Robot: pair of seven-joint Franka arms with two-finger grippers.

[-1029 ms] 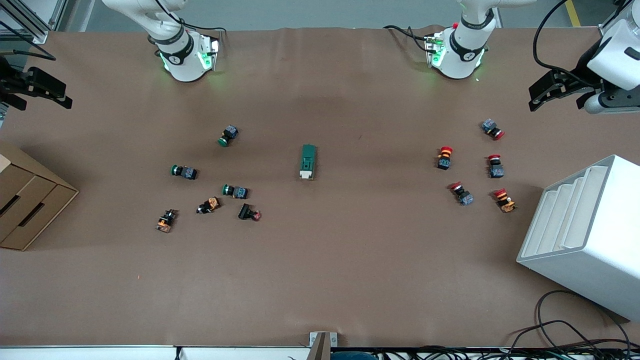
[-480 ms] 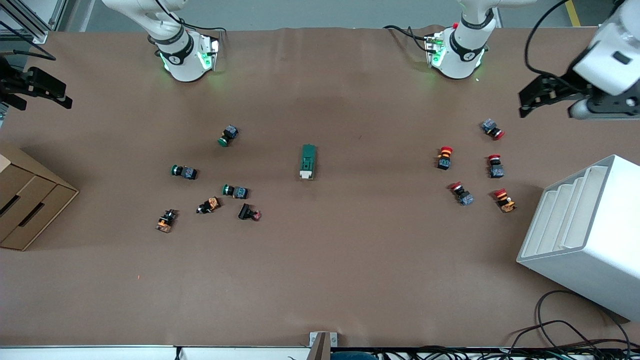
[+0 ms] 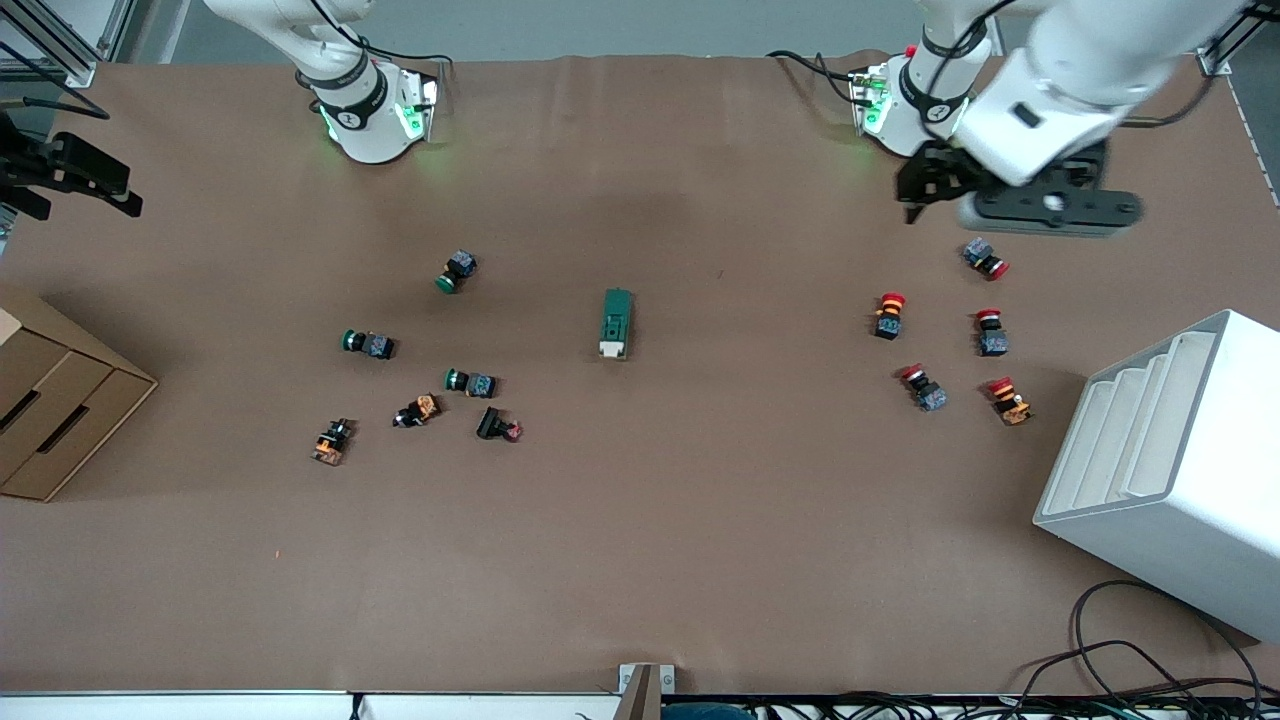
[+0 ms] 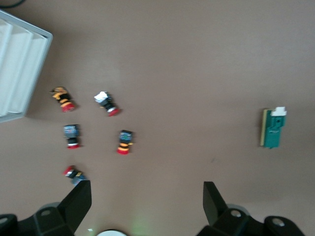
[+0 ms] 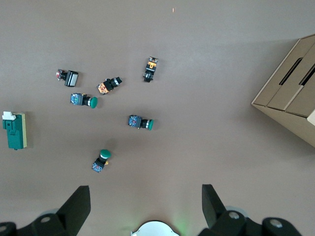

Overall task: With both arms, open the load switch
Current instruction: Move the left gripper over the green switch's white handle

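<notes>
The load switch (image 3: 617,323), a dark green block with a white tab at the end nearer the front camera, lies flat at mid-table; it also shows in both wrist views (image 4: 273,128) (image 5: 15,130). My left gripper (image 3: 915,185) hangs open and empty over the table beside the left arm's base, above bare brown table (image 4: 146,186), well apart from the switch. My right gripper (image 3: 128,192) waits open and empty at the right arm's end of the table (image 5: 145,189).
Several red-capped push buttons (image 3: 940,335) lie toward the left arm's end. Green and orange ones (image 3: 420,375) lie toward the right arm's end. A white stepped rack (image 3: 1170,470) and a cardboard drawer box (image 3: 60,400) stand at the table's two ends.
The left arm has swung in from the table's end toward the middle, its gripper now over the table by its base. The right arm and the switch have not moved.
</notes>
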